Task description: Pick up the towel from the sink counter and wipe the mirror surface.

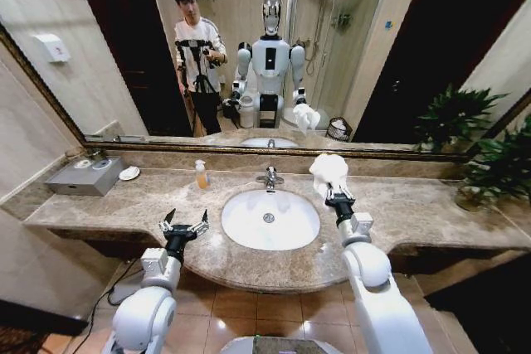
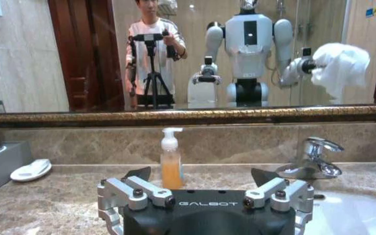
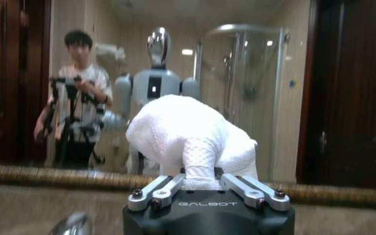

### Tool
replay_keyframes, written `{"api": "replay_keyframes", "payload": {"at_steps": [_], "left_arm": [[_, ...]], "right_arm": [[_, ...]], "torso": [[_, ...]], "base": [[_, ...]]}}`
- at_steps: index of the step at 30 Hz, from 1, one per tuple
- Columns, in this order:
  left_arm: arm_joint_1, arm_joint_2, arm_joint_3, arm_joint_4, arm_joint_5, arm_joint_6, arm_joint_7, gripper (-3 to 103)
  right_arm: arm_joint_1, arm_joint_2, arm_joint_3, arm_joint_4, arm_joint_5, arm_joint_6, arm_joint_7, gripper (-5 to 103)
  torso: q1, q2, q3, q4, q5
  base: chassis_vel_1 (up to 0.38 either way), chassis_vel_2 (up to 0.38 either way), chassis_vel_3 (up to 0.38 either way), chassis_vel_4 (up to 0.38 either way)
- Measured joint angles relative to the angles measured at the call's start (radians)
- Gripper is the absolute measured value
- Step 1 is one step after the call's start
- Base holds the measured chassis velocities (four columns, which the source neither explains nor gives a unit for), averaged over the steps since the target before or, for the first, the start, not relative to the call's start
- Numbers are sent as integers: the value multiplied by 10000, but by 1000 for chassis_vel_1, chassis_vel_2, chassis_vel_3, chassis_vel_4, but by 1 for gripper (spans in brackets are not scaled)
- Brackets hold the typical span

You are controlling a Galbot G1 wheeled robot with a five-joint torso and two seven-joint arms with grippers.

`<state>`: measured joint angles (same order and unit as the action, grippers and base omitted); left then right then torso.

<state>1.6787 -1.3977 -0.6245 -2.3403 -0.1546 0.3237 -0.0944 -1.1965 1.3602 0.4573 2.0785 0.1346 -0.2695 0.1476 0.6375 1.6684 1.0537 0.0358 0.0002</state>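
Clamped in the right gripper (image 1: 334, 192), the towel (image 1: 328, 170) is held as a white, bunched lump raised above the sink counter (image 1: 398, 205), just beside the chrome faucet (image 1: 269, 177) and in front of the lower edge of the mirror (image 1: 274, 47); whether cloth and glass are touching cannot be told. From the right wrist view the towel (image 3: 191, 139) is seen pinched between the closed-in fingers (image 3: 158, 188) (its bulk hangs forward of them). The left gripper (image 1: 185, 223) is held with its jaws spread wide and nothing between them, over the counter's front edge to the left of the white basin (image 1: 270, 220). A soap bottle (image 2: 170, 159) stands farther back, near the mirror frame.
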Motion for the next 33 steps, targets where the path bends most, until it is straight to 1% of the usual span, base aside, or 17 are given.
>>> {"api": "replay_keyframes", "payload": {"at_steps": [2,5,6,8,10,11,13,14,17,20,22,24,26,30,33], "left_arm": [[0,0,0,0,0,0,0,100],[0,0,0,0,0,0,0,100],[0,0,0,0,0,0,0,100],[0,0,0,0,0,0,0,100],[0,0,0,0,0,0,0,100],[0,0,0,0,0,0,0,100],[0,0,1,0,0,0,0,100],[0,0,1,0,0,0,0,100],[0,0,0,0,0,0,0,100],[0,0,0,0,0,0,0,100],[-1,0,0,0,0,0,0,100],[-1,0,0,0,0,0,0,100],[0,0,0,0,0,0,0,100],[0,0,0,0,0,0,0,100],[0,0,0,0,0,0,0,100]], "right_arm": [[193,-111,-1,51,128,-18,48,10],[1143,-729,27,46,791,-322,254,10],[1143,-729,27,46,791,-322,254,10],[1830,-1135,76,-216,1245,-487,414,10],[2960,-1669,130,-621,1834,-692,599,10],[2960,-1669,130,-621,1834,-692,599,10],[3786,-2084,63,-724,2363,-857,634,10],[3786,-2084,63,-724,2363,-857,634,10],[4525,-2385,20,-918,2781,-897,511,10],[4765,-2545,48,-1112,2948,-898,379,10],[5049,-2837,77,-1322,3393,-929,354,10],[5114,-2906,100,-1345,3469,-955,363,10],[5497,-3231,178,-1411,3882,-1151,437,10],[6005,-3493,30,-1795,4128,-1266,380,10],[6236,-3489,-125,-2076,4165,-1279,305,10]], "torso": [[0,0,0,-1,0],[-1,0,0,0,-1],[-1,0,0,0,-1],[0,-1,0,0,-1],[0,-2,1,3,1],[0,-2,1,3,1],[0,-1,1,0,-3],[0,-1,1,0,-3],[1,-1,1,1,-3],[1,-1,1,1,-2],[0,-2,1,0,1],[1,-2,1,1,1],[0,-1,-1,-1,-4],[0,-1,0,-1,-2],[0,-1,0,1,-2]], "base": [[0,0,0,0],[0,0,0,0],[0,0,0,0],[0,0,0,0],[0,0,0,0],[0,0,0,0],[0,0,0,0],[0,0,0,0],[0,0,0,0],[0,0,0,0],[0,0,0,0],[0,0,0,0],[0,0,0,0],[0,0,0,0],[0,0,0,0]]}}
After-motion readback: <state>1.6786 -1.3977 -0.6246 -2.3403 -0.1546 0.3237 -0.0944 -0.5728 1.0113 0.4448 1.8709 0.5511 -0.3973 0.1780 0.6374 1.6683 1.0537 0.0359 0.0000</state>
